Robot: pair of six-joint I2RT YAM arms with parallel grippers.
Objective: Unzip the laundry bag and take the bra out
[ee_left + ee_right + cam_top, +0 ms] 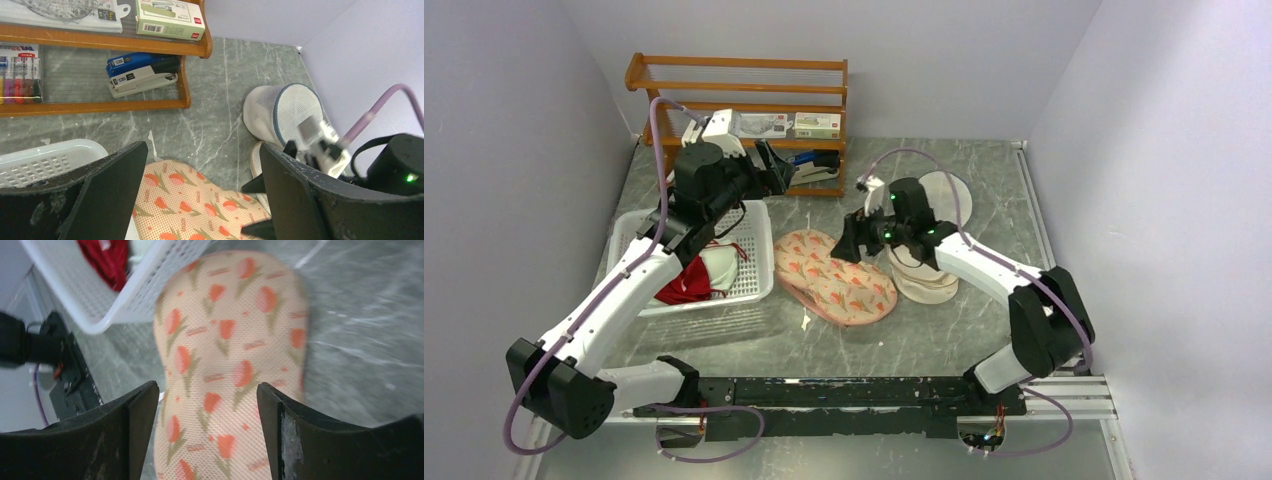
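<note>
The laundry bag lies flat on the grey marble table, peach-pink with orange-red flower prints, and it looks closed. My right gripper hovers just over the bag's far lobe, to its right. In the right wrist view the right gripper is open, with the laundry bag below the gap and nothing held. My left gripper hangs higher, behind the bag near the shelf. In its own view the left gripper is wide open and empty above the laundry bag. The bra does not show in any view.
A white basket stands left of the bag and holds a dark red garment with something white. Cream disc pouches and a round mesh bag lie to the right. A wooden shelf with a stapler stands behind.
</note>
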